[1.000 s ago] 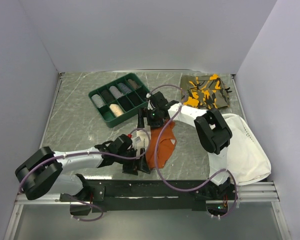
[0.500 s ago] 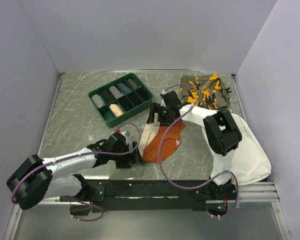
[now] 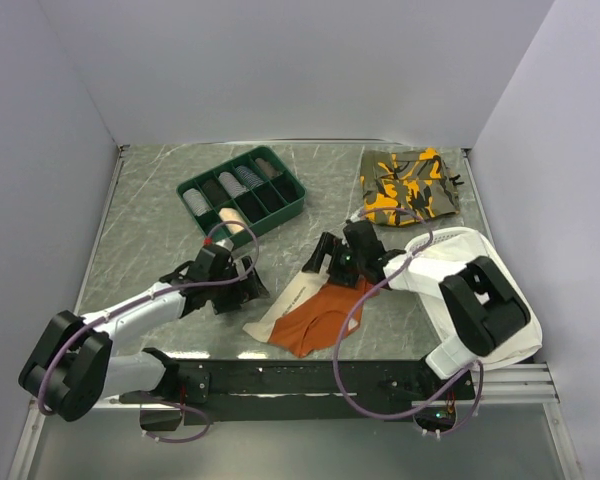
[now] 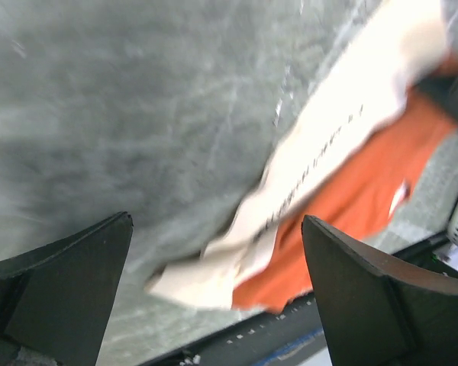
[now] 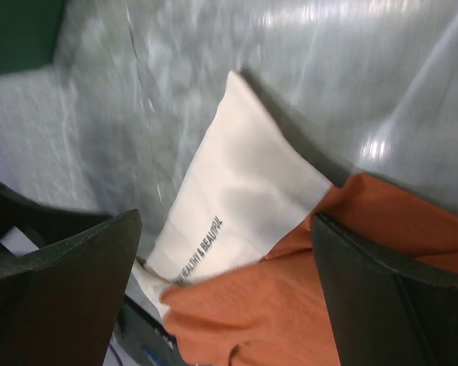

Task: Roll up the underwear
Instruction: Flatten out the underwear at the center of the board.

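The underwear (image 3: 315, 320) lies flat on the table near the front edge, rust-orange with a cream-white waistband (image 3: 285, 303) on its left side. My left gripper (image 3: 248, 285) is open and empty, just left of the waistband and apart from it. In the left wrist view the gripper (image 4: 215, 221) hovers over bare table with the underwear (image 4: 351, 191) to the right. My right gripper (image 3: 323, 263) is open just behind the underwear's far edge. In the right wrist view the gripper (image 5: 227, 221) hangs over the printed waistband (image 5: 237, 198), with one finger (image 5: 397, 305) at the orange fabric.
A green compartment tray (image 3: 192, 190) with rolled items stands at the back left. An orange-and-olive camouflage garment (image 3: 410, 185) lies at the back right. A large white cloth (image 3: 490, 270) lies at the right, under the right arm. The black rail (image 3: 280, 375) runs along the front edge.
The underwear lay between both grippers; now it lies spread on the table nearer the front. Both grippers were already open. The left moved left and back, the right moved forward and right.
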Controlling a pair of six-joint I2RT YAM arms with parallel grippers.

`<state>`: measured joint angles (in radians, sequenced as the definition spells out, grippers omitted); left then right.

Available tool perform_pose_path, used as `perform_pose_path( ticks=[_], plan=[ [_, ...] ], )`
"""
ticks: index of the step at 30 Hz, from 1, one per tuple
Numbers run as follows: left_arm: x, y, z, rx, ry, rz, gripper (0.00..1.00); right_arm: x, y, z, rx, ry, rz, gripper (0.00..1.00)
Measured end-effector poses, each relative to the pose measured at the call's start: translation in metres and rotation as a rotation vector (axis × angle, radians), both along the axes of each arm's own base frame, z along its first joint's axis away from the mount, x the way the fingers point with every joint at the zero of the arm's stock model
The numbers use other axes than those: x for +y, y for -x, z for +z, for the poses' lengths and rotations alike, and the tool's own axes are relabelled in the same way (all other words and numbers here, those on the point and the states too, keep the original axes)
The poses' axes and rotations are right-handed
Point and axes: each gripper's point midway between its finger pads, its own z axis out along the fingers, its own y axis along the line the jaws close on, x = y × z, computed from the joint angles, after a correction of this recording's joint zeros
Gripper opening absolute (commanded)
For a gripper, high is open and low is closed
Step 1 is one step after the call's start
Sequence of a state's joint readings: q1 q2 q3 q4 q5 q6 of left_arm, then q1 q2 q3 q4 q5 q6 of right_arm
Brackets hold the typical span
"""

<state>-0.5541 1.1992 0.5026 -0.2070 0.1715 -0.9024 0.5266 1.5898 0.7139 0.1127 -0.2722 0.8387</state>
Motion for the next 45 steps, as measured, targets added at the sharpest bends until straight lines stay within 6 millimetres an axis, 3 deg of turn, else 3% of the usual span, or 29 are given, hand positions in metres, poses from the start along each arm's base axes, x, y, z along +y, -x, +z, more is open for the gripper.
perform_pose_path(
  ticks=[4,6,11,14,17,22,31,37,45],
  plan=[
    [0.008,-0.003,0.001,-0.013,-0.027,-0.011,0.97,-0.005,0.033,0.0,0.044,0.094,0.038,0.99],
    [0.01,0.001,0.002,-0.009,-0.033,-0.021,0.97,-0.017,0.034,0.004,0.036,0.187,0.045,0.97],
    [0.009,0.006,0.016,-0.043,-0.006,-0.049,0.97,-0.035,-0.012,0.045,-0.127,0.381,0.066,0.83],
    [0.008,0.008,0.023,-0.059,0.009,-0.059,0.97,-0.033,-0.034,0.052,-0.182,0.445,0.125,0.72],
    [0.009,0.011,0.025,-0.057,0.011,-0.066,0.97,-0.031,-0.042,0.03,-0.161,0.503,0.213,0.65],
    [0.011,0.014,0.026,-0.06,0.004,-0.076,0.97,-0.035,-0.022,-0.013,-0.044,0.535,0.358,0.63],
    [0.01,0.016,0.029,-0.065,0.015,-0.082,0.97,-0.029,-0.012,-0.016,-0.042,0.51,0.481,0.63],
    [0.011,0.016,0.029,-0.063,0.014,-0.082,0.97,-0.019,-0.016,-0.02,-0.039,0.481,0.525,0.6],
    [0.011,0.017,0.028,-0.058,0.012,-0.082,0.97,-0.009,-0.015,-0.023,-0.035,0.433,0.56,0.32]
  ],
)
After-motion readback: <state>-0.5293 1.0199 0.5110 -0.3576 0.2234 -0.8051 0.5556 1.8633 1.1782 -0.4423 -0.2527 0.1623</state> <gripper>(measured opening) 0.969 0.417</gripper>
